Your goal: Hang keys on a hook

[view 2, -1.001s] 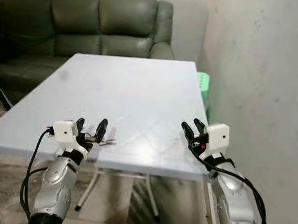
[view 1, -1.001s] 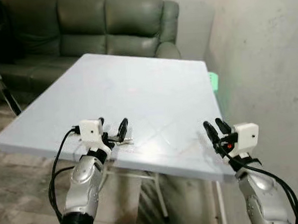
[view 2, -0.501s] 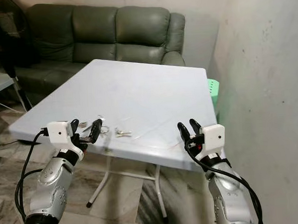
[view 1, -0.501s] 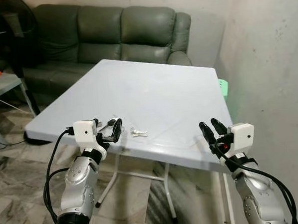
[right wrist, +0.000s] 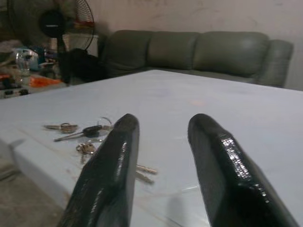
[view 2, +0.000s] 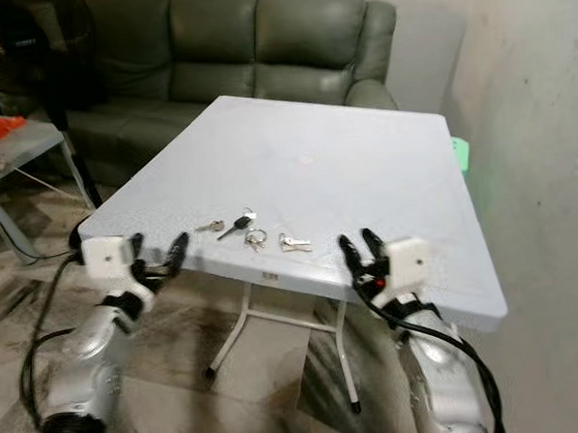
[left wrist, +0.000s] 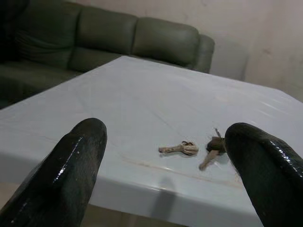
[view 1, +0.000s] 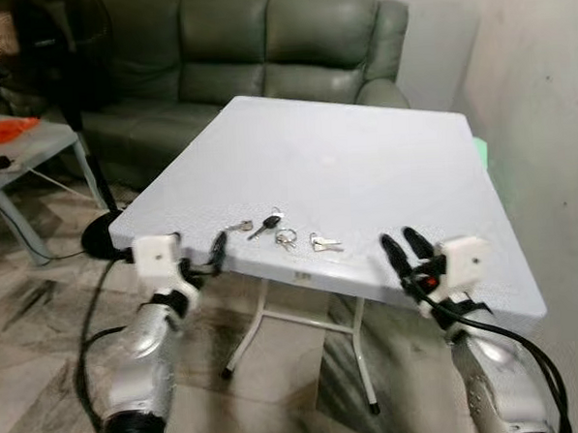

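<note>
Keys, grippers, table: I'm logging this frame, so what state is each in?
Bunch of metal keys with one black-headed key: lying flat near the table's front edge, ungripped.
White folding table: standing, legs unfolded.
Left gripper: open, holding nothing.
Right gripper: open, holding nothing.

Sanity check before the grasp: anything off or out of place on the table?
Mildly. The keys lie loose, scattered along the white table by its near edge, apart from both pincers, left and right. No spill or damage visible.
</note>
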Motion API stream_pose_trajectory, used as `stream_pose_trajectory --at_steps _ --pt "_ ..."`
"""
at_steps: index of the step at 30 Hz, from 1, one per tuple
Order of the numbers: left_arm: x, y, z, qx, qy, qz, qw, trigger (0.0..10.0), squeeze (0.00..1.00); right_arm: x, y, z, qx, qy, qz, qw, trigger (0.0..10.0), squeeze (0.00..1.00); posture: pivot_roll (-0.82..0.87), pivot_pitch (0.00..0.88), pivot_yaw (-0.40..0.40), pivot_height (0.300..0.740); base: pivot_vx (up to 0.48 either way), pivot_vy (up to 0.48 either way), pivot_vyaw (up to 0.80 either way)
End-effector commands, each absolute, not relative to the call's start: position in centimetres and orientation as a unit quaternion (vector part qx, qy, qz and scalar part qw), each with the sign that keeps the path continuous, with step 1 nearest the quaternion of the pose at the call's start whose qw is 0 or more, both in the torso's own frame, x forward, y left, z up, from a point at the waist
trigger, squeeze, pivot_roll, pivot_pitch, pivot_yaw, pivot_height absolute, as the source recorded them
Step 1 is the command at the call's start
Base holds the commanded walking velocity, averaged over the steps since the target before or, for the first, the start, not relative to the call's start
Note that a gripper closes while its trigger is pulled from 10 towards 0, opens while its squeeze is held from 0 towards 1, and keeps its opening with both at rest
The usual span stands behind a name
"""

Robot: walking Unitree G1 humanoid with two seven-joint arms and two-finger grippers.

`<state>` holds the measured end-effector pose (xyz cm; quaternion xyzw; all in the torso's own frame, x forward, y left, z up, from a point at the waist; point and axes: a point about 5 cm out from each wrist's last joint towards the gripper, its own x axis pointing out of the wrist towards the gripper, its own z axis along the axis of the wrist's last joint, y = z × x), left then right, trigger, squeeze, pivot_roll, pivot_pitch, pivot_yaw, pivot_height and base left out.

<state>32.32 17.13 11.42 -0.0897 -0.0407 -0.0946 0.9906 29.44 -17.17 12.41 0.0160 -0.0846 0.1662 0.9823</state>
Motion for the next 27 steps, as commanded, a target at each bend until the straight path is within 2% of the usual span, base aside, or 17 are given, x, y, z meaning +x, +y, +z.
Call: stream_pose_trajectory --at_steps 1,17,24,27 --pt "32.46 16.3 11.57 -0.096 -0.042 -0.102 0.989 10.0 0.0 29.37 -18.06 12.4 0.01 -0.081 0.155 0.985 10.0 0.0 -0.02 0.0 -0.051 0.74 0.0 0.476 0.0" --pt "32.3 16.46 11.38 -0.096 -0.04 -0.092 0.99 10.0 0.0 29.41 -18.08 12.31 0.01 -0.069 0.161 0.984 10.0 0.0 -0.02 0.0 -0.06 0.74 0.0 0.476 0.0" --pt "32.26 16.51 11.29 -0.098 -0.037 -0.089 0.99 10.0 0.0 29.36 -18.04 12.27 0.014 -0.067 0.164 0.984 10.0 0.0 -0.02 0.0 -0.062 0.74 0.0 0.422 -0.72" --pt "32.32 16.61 11.15 -0.092 -0.032 -0.073 0.993 10.0 0.0 29.34 -18.07 12.28 0.014 -0.07 0.162 0.984 10.0 0.0 -0.02 0.0 -0.064 0.74 0.0 0.0 -0.6"
